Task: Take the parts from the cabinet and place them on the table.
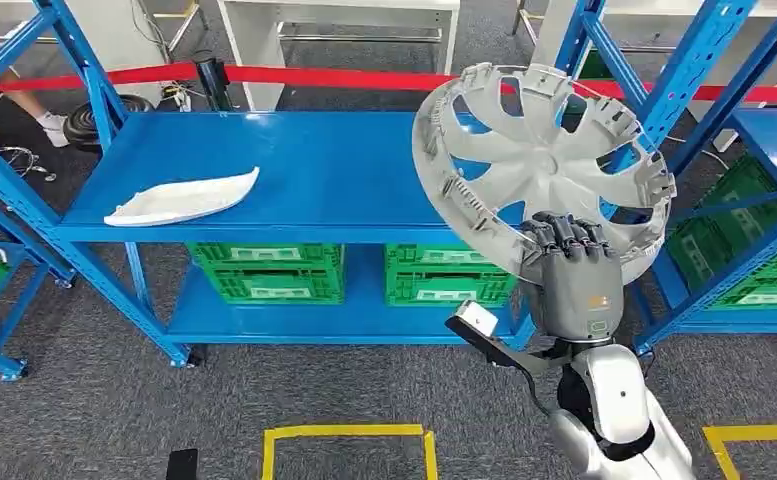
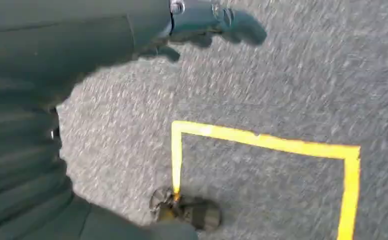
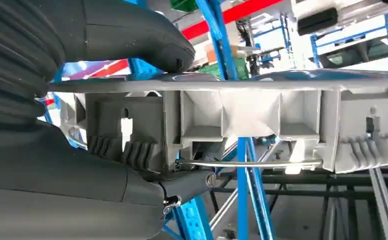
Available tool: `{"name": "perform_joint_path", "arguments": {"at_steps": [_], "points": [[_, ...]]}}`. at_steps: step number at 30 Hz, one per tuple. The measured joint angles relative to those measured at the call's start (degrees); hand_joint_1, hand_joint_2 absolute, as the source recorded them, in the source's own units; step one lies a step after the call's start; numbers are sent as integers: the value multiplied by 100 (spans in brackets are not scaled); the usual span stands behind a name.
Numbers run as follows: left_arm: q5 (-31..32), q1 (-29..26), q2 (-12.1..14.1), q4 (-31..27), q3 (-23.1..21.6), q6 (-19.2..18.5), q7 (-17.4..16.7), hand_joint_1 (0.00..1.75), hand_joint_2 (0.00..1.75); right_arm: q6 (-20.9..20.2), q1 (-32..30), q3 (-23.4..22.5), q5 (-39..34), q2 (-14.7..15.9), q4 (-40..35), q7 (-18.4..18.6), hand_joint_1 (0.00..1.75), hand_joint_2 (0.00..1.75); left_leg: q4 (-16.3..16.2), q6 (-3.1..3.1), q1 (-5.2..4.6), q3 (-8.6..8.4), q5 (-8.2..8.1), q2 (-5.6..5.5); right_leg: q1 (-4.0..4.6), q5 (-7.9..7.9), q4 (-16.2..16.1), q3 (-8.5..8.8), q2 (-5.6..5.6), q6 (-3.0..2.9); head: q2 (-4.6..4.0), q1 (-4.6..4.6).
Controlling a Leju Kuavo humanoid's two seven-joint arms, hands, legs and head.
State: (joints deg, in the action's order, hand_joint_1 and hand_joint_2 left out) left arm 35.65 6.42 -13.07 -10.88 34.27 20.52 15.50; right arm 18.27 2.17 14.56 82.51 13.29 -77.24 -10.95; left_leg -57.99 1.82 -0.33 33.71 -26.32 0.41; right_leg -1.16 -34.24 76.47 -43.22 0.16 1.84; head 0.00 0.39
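My right hand point(image 1: 570, 255) grips the lower rim of a large grey wheel cover point(image 1: 539, 150), holding it tilted up in front of the blue rack's right end. In the right wrist view the wheel cover's rim point(image 3: 241, 120) runs edge-on, pinched between the thumb point(image 3: 132, 30) and the fingers point(image 3: 132, 185). A white curved trim part point(image 1: 184, 197) lies on the blue top shelf point(image 1: 344, 170) at the left. My left hand point(image 2: 206, 20) hangs over grey carpet with nothing in it.
Green crates point(image 1: 269, 272) stand on the lower shelf, more point(image 1: 764, 250) in the rack at right. A red barrier tape point(image 1: 324, 76) runs behind. Yellow tape squares point(image 1: 349, 435) mark the grey carpet. A person's foot point(image 1: 54, 125) shows far left.
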Motion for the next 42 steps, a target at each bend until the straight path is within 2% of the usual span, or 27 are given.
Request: {"name": "perform_joint_path", "arguments": {"at_steps": [1, 3, 4, 5, 8, 10, 13, 15, 16, 17, 18, 20, 21, 22, 23, 26, 27, 28, 30, 31, 33, 35, 36, 37, 38, 41, 42], "points": [[0, -8, 0, 0, 2, 7, 0, 0, 175, -2, 2, 0, -4, -4, 2, -22, 175, 175, -31, -10, -1, 106, 54, 1, 0, 148, -50, 154, -1, -5, 0, -2], [0, -19, -4, 2, 2, 13, -4, 0, 175, -4, 19, 0, -11, -9, 2, -39, 175, 175, -108, -34, 0, 287, 137, 0, 0, 493, -777, 776, -3, -21, 0, 0], [0, -22, -11, 2, 2, 13, -4, 0, 175, -2, 38, 0, -18, -11, 2, -48, 175, 175, -152, -53, 1, 356, 172, -2, 0, 465, -1284, 1158, -6, -38, 0, 2], [4, -28, -13, -2, 2, 13, -7, 0, 175, -4, 68, -2, -24, -13, 2, -55, 175, 175, -181, -93, -25, 422, 210, -10, 37, 188, -1725, 1403, -5, -77, 0, 2], [33, -50, -15, 7, 4, 26, -47, 0, 175, -2, 41, -30, -24, -17, 4, -59, 175, 175, -141, -198, 0, 409, 351, -19, 87, 289, -1712, 1321, 10, -206, 0, 6], [33, -82, -7, 13, 4, 28, -65, 0, 175, -4, 58, -31, -24, -28, 4, -63, 175, 175, -163, -268, 6, 476, 336, -41, 18, 445, -1770, 1205, -21, -309, 0, 13], [35, -102, -11, 28, 4, 28, -96, 0, 175, -13, 50, -42, -24, -33, 4, -55, 175, 175, -843, -357, 34, 652, -556, -47, 14, 609, -1777, 1013, -15, -379, 0, -31], [37, -99, -9, 28, 4, 28, -103, 0, 175, -22, 50, -42, -24, -44, 4, -57, 175, 175, -1364, -393, 50, 714, -906, -46, 16, 693, -1771, 911, -18, -365, 0, -31], [39, -99, -7, 28, 4, -2, -127, 0, 175, -58, 53, -42, -24, -66, 4, -61, 175, 175, -1691, -413, 56, 735, -993, -45, 15, 754, -1766, 854, -22, -357, 0, -31], [39, -100, -2, 28, 4, -33, -140, 0, 175, -96, 54, -42, -22, -89, 4, -63, 175, 175, -1879, -426, 68, 706, -914, -44, 13, 814, -1760, 769, -29, -345, 0, -35], [39, -101, 0, 28, 4, -57, -144, 0, 175, -116, 58, -42, -22, -105, 4, -63, 175, 175, -1845, -434, 84, 572, -684, -43, 13, 887, -1752, 672, -31, -328, 0, -35], [39, -92, 2, 26, 4, -68, -131, 0, 175, -142, 69, -42, -22, -151, 4, -74, 175, 175, -1188, -430, 105, 20, -298, -44, 3, 1004, -1724, 515, -30, -281, 0, -35], [39, -80, 2, 26, 4, -68, -122, 0, 175, -151, 71, -42, -22, -162, 4, -76, 175, 175, -619, -424, 113, -390, -343, -51, -3, 1056, -1711, 473, -28, -247, 0, -35], [39, -65, -2, 22, 4, -68, -96, 0, 175, -164, 73, -46, -22, -168, 4, -74, 175, 175, -102, -407, 80, -740, -627, -75, 14, 1100, -1709, 440, -28, -197, 0, -37], [39, -61, -2, 13, 4, -61, -74, 0, 175, -175, 84, -46, -22, -170, 4, -81, 175, 175, 51, -320, 49, -779, -679, -104, 7, 1161, -1720, 438, -31, -162, 0, -24], [39, -100, -13, 17, 4, -52, -46, 0, 175, -186, 82, -46, -22, -195, 24, -96, 175, 175, 80, -146, 10, -609, -516, -89, -27, 1390, -1860, 422, -23, -22, 0, -50], [39, -102, -13, 20, 7, -52, -44, 0, 175, -190, 75, -46, -22, -197, 41, -101, 175, 175, 94, -71, 32, -560, -434, -44, -49, 1278, -1820, 381, -20, -4, 0, -40], [39, -103, -11, 15, 9, -50, -46, 0, 175, -197, 81, -46, -24, -197, 52, -111, 175, 175, 94, -13, 30, -503, -363, -45, -40, 927, -1624, 289, -22, -3, 0, -31], [46, -99, -13, 15, 9, -50, -50, 0, 175, -214, 106, -46, -35, -205, 72, -162, 175, 175, 72, 18, 13, -324, -228, -38, -26, 216, -803, 92, -18, 9, 0, -20], [46, -100, -13, 15, 9, -52, -52, 0, 175, -223, 116, -46, -39, -210, 92, -183, 175, 175, 58, 33, -6, -229, -158, -35, -13, 15, -373, 22, -18, 7, 0, -17], [46, -99, -13, 15, 9, -52, -52, 0, 175, -251, 153, -46, -39, -223, 142, -223, 175, 175, 14, 46, -39, -26, -39, -26, 13, 149, -37, 107, -19, -25, 0, -20], [46, -94, -13, 15, 11, -55, -50, 0, 175, -291, 228, -44, -39, -232, 175, -280, 175, 175, -56, 39, -58, 166, 55, -26, 62, 528, -560, 622, -19, -100, 0, -20], [46, -89, -13, 15, 11, -57, -46, 0, 175, -310, 274, -44, -39, -240, 192, -291, 175, 175, -92, 32, -62, 241, 97, -29, 94, 575, -1056, 1021, -19, -155, 0, -17], [37, -86, -33, 13, 11, -57, -17, 0, 175, -326, 328, -44, -26, -245, 197, -295, 175, 175, -122, 17, -61, 290, 133, -30, 137, 288, -1589, 1368, -31, -246, 0, -22], [31, -81, -31, 7, 13, -50, 33, 0, 175, -332, 357, -44, 7, -251, 208, -297, 175, 175, -139, -10, -78, 309, 150, -37, 152, 205, -1876, 1523, -32, -246, 0, -29], [39, -83, -31, 7, 15, -31, -7, 0, 175, -358, 385, -28, 22, -260, 256, -365, 175, 175, -69, -131, -52, 315, 271, -42, 178, 290, -1894, 1439, -33, -313, 0, 4], [39, -92, -15, 7, 15, -17, 4, 0, 175, -374, 394, -22, 46, -289, 262, -380, 175, 175, -105, -160, -58, 353, 277, -57, 100, 389, -1962, 1420, -78, -348, 0, 13]]}}
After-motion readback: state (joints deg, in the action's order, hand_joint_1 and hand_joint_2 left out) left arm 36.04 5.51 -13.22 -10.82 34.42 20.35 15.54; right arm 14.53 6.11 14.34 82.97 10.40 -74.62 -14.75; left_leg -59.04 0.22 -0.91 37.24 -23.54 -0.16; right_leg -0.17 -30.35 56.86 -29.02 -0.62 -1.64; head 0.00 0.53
